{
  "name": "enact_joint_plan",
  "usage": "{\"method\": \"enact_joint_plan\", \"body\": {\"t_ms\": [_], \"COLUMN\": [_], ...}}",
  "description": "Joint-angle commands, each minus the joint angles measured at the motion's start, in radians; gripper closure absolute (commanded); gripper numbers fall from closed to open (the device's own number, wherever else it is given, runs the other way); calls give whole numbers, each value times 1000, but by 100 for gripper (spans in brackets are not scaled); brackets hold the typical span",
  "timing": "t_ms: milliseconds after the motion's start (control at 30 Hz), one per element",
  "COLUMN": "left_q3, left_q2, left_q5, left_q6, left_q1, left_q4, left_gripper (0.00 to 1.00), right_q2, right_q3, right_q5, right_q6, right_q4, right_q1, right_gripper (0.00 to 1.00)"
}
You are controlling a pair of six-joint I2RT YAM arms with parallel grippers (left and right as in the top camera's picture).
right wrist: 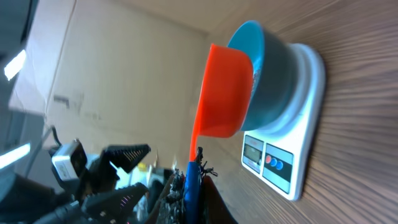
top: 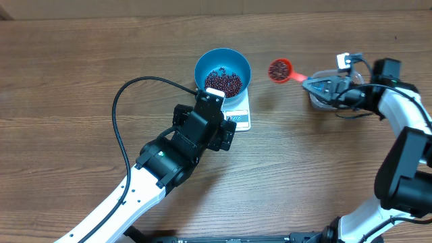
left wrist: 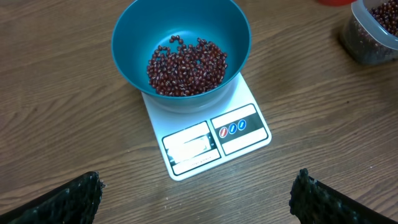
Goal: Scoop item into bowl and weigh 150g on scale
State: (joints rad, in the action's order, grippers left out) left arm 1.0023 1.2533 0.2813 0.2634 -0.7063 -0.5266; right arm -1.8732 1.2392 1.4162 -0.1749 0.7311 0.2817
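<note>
Bowl (left wrist: 140, 34) — beyond spread left fingers (left wrist: 68, 202).

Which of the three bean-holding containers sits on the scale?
The blue bowl, resting on the white scale. The orange scoop is held by the right claw, and the clear tub stands on the table.

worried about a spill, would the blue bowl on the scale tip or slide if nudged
Probably slides before it tips: the bowl looks smooth and sits on a flat white scale. Its rim overhangs the scale, so a high push might rock it. The beans lie low, likely steadying it.
</note>
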Motion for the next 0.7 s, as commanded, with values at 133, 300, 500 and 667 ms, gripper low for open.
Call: {"method": "enact_joint_plan", "body": {"t_ms": [133, 300, 500, 667], "left_q3": [-7, -7, -7, -7], "left_q2": [9, 9, 9, 9], "left_q5": [14, 14, 14, 14], "left_q6": [14, 14, 14, 14], "left_q1": [-1, -1, -1, -1], "left_q4": [3, 3, 3, 3], "left_gripper": [1, 0, 0, 0], "right_q2": [-3, -3, -3, -3], "right_q3": [-9, -9, -9, -9], "right_q5": [32, -48, -179, -367], "right_q6": [219, 383, 414, 362], "right_q4": [-230, -412, -524, -562], "right_q1": [-144, -228, -303, -360], "right_gripper": [96, 96, 96, 96]}}
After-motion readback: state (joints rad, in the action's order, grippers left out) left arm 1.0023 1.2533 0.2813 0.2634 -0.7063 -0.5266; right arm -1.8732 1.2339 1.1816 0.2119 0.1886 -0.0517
